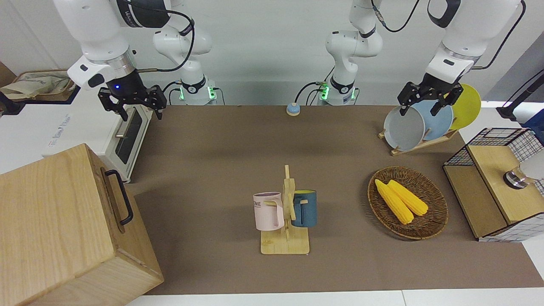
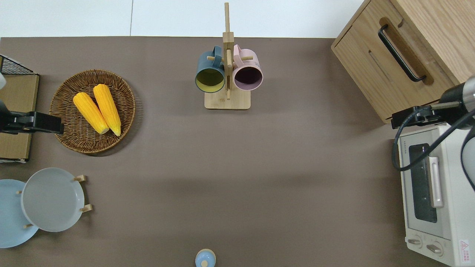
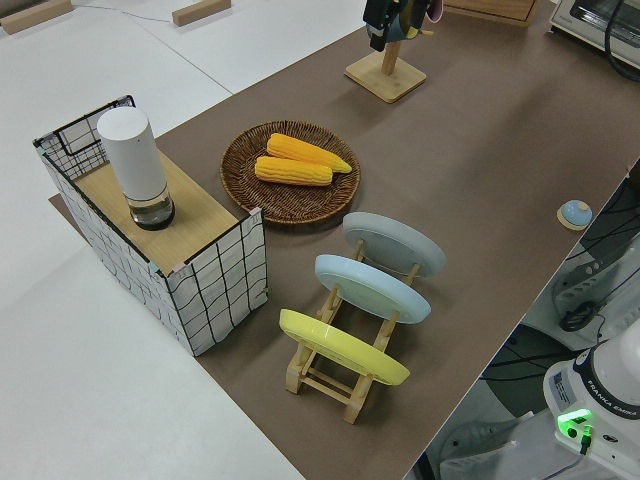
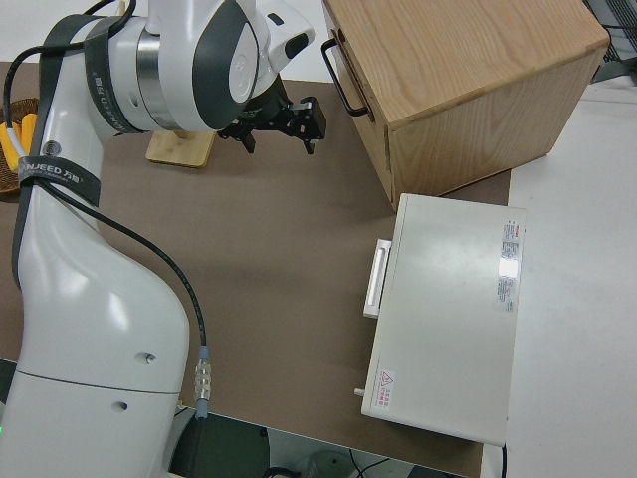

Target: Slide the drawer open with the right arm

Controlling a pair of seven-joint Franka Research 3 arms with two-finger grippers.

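At the right arm's end of the tabletop (image 1: pixel 221 144), the drawer (image 1: pixel 117 199) sits shut in its pale wooden box (image 1: pixel 55 221), black bar handle (image 1: pixel 120 196) untouched. Up in the air hangs the right end effector (image 1: pixel 132 103), fingers spread wide and holding nothing, over the tabletop in front of the toaster oven (image 1: pixel 91 138) that stands nearer to the robots than the box. Left arm is parked, its end effector (image 1: pixel 426 104) open too.
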